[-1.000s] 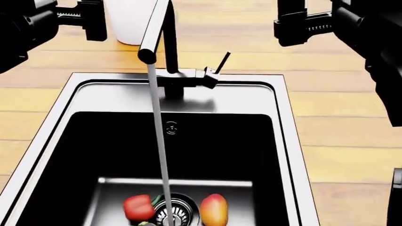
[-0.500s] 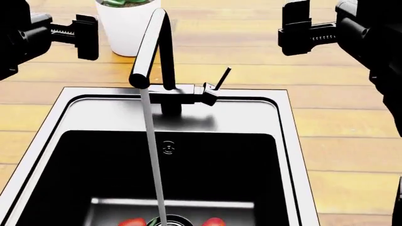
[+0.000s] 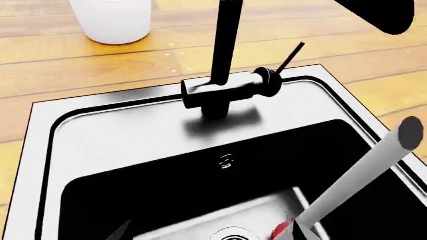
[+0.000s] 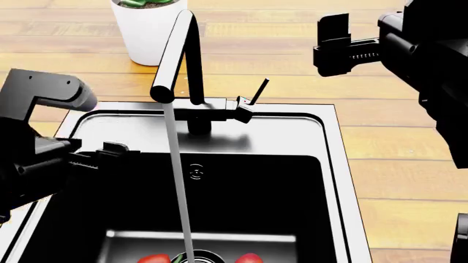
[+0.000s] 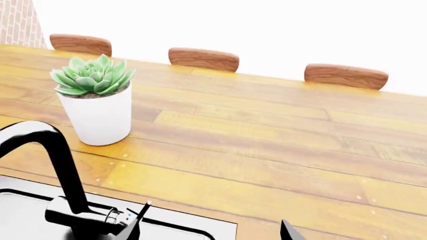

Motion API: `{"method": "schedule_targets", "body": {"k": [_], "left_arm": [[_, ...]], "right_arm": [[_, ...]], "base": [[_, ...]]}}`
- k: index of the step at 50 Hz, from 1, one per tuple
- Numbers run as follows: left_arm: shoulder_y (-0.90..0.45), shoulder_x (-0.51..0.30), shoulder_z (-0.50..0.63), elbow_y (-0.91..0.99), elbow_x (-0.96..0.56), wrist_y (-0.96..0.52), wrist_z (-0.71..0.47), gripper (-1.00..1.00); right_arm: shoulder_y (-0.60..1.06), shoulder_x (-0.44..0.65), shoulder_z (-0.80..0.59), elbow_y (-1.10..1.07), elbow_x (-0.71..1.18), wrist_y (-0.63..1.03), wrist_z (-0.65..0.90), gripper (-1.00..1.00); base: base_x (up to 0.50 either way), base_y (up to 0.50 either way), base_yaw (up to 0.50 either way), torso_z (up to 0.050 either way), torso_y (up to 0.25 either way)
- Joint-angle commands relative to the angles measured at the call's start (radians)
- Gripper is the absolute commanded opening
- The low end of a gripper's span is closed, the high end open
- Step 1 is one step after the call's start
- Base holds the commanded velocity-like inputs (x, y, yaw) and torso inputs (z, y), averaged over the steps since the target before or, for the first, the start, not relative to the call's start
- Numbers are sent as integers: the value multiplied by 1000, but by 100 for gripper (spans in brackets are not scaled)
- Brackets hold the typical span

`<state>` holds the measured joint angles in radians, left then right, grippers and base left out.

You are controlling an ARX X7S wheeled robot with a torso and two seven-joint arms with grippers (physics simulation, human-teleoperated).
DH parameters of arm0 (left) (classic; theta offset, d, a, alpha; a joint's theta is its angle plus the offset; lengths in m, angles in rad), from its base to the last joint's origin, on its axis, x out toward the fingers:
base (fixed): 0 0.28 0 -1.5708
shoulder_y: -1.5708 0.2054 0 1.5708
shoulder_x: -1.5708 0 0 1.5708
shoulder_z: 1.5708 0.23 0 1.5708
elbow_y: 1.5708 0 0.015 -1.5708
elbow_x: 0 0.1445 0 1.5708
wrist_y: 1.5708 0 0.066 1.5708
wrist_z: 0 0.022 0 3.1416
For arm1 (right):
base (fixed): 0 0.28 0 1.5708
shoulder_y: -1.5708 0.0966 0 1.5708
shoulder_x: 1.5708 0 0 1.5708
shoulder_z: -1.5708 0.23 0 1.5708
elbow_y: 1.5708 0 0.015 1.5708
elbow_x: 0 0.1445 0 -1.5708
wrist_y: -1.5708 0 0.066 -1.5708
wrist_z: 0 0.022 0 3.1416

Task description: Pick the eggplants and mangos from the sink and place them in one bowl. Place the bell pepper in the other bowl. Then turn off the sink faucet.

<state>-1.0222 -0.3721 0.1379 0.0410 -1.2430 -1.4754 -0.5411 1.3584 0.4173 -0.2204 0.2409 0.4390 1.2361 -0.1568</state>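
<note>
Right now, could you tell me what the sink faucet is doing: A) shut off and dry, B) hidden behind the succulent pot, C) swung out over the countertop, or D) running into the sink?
D: a stream of water falls from the sink faucet spout into the sink.

A matte black sink faucet (image 4: 183,66) is seen above the sink (image 4: 219,137), whose rim is steel grey and whose walls are dark. A white pot (image 5: 99,117) with a green succulent (image 5: 92,75) is seen on honey-yellow wood planks (image 5: 267,150).
</note>
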Motion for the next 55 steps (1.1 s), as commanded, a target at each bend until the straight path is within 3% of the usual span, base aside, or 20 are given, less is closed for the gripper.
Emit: {"method": "schedule_targets", "body": {"k": [1, 3, 8, 9, 12, 15, 18, 21, 25, 34, 37, 55], "left_arm": [[138, -4, -3, 114, -415, -64, -303, 100], [159, 0, 11, 80, -515, -35, -390, 100], [174, 13, 39, 61, -530, -10, -412, 100], [186, 15, 48, 126, -449, -23, -312, 100], [253, 30, 80, 90, -466, -2, -369, 100], [243, 38, 115, 98, -331, 30, -271, 100], [254, 71, 107, 1, -343, 71, -314, 100], [257, 87, 128, -84, -314, 85, -263, 100], [277, 84, 155, -97, -202, 154, -240, 100], [342, 88, 174, -142, -173, 189, -235, 100], [334, 98, 169, -177, -170, 202, -241, 100], [280, 179, 342, -540, 101, 405, 9, 100]], "right_arm": [[-15, 8, 4, -25, 11, 18, 4, 100], [-11, 8, 4, -26, 12, 18, 3, 100], [-27, 12, 12, -34, 16, 18, 7, 100], [-30, 12, 12, -35, 17, 17, 7, 100], [-53, 11, 24, -52, 23, 14, 14, 100], [-73, 17, 20, -74, 21, 8, 18, 100], [-64, 19, 14, -74, 22, 7, 13, 100], [-67, 22, 16, -78, 21, 1, 15, 100], [-85, 24, 31, -97, 29, 7, 22, 100], [-101, 31, 47, -116, 34, -2, 30, 100], [-112, 31, 51, -120, 33, -9, 35, 100], [-145, 26, 46, -72, 30, -52, 27, 100]], "base": [[0, 0, 0, 0, 0], [0, 0, 0, 0, 0], [0, 0, 0, 0, 0], [0, 0, 0, 0, 0], [0, 0, 0, 0, 0], [0, 0, 0, 0, 0], [0, 0, 0, 0, 0], [0, 0, 0, 0, 0], [0, 0, 0, 0, 0], [0, 0, 0, 0, 0], [0, 0, 0, 0, 0], [0, 0, 0, 0, 0]]}}
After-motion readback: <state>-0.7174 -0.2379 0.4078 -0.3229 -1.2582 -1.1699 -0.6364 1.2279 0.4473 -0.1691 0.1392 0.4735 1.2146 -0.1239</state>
